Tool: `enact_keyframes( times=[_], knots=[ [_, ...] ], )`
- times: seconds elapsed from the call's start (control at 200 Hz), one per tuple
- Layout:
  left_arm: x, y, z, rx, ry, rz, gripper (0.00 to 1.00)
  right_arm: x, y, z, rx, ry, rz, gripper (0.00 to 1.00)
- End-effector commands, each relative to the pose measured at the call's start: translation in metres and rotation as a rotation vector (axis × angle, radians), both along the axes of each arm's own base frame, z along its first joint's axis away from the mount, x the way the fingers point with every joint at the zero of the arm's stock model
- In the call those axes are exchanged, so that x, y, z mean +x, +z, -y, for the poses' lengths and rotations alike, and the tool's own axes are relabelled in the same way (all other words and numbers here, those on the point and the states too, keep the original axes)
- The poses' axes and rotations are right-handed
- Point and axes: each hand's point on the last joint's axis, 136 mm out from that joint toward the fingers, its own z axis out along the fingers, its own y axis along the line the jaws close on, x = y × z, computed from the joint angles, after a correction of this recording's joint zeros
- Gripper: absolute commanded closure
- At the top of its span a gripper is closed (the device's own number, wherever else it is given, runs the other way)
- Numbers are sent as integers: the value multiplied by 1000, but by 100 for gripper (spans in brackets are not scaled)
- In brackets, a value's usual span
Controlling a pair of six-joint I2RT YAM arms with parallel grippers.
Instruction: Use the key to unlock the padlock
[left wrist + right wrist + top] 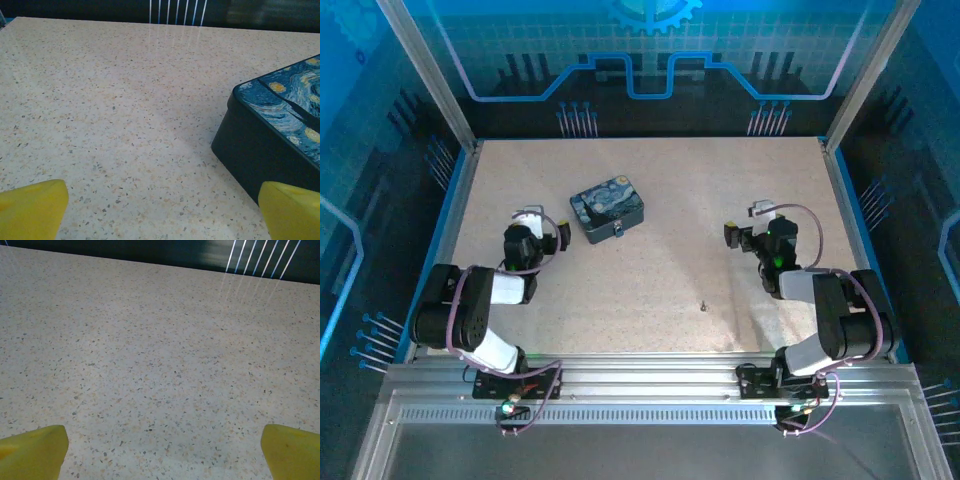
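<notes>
A tiny dark-and-silvery padlock (618,229) sits at the near side of the blue swirly-painted tin (607,207), too small for me to make out its shackle. The key (703,306) is a dark speck lying alone on the speckled table, nearer the right arm. My left gripper (529,218) is left of the tin, open, with bare table between its yellow fingertips (32,207); the tin's corner (260,145) stands just to its right. My right gripper (761,218) is open over bare table, its yellow fingertips (35,450) wide apart, farther back than the key.
The table (660,280) is a speckled beige slab with blue rails along its left and right sides and a dark wall behind. The tin stands at the middle left.
</notes>
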Motion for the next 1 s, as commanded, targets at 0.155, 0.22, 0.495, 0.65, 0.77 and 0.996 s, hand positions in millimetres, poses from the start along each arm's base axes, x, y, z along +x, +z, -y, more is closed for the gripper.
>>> enact_keyframes(
  times=[0.155, 0.22, 0.495, 0.65, 0.77, 0.996],
  knots=[
    [5, 6, 7, -13, -45, 18, 1, 2, -2, 1, 13, 1, -8, 0],
    [5, 7, 6, -13, -45, 20, 1, 2, -2, 0, 14, 1, -7, 0],
    [5, 6, 5, -14, -36, 16, 1, 1, -2, 0, 15, 3, -9, 0],
    [5, 6, 5, -14, -36, 18, 1, 2, -2, 1, 17, 2, -9, 0],
    [5, 6, 5, -15, -36, 15, 1, 1, -2, 1, 21, 3, -10, 0],
    [-2, 10, 5, -14, -38, 64, 1, 0, 0, 4, 34, -3, -3, 0]
  ],
)
